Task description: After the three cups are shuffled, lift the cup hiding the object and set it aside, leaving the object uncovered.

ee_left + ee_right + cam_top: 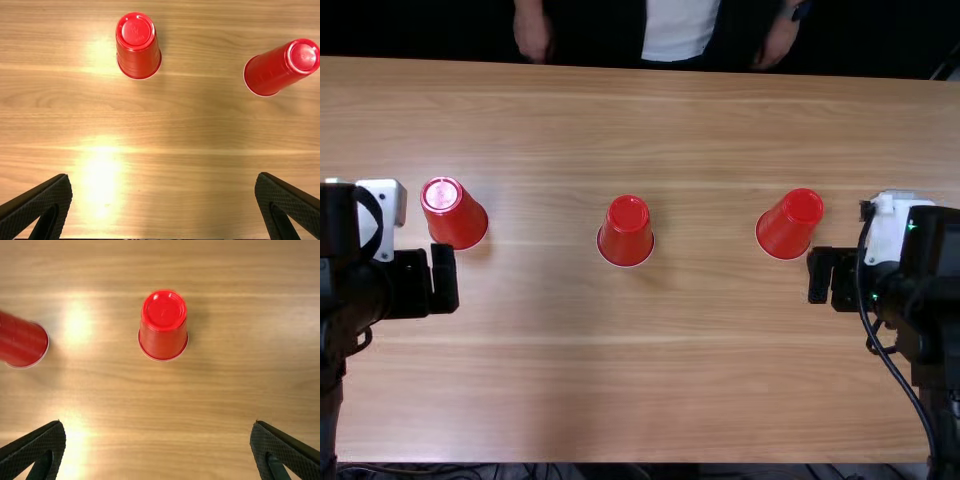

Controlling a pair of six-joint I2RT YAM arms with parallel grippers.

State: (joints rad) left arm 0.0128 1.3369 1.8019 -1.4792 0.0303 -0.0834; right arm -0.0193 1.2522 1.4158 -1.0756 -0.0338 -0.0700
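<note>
Wooden table (640, 380), light brown, carries three red cups in a row across its middle, each mouth-down with its base up. I record the left cup (453, 213) near the table's left end, the middle cup (626, 231) about the centre, and the right cup (790, 223) toward the right end. All three stand well apart, none touching another. Every rim sits on the wood, and I cannot tell which cup covers the object.

At the table's left edge the left gripper (443, 278) hangs just on the near side of the left cup, apart from it. Through its wrist camera I see its fingers (37, 212) at opposite corners with bare wood between them: the claw is spread wide and holds nothing.

At the right edge the right gripper (819, 275) sits near the right cup, on that cup's near side and clear of it. Its fingers (35, 452) likewise stand wide apart with nothing between them.

In each wrist view, two cups stand on the wood beyond the fingers.
</note>
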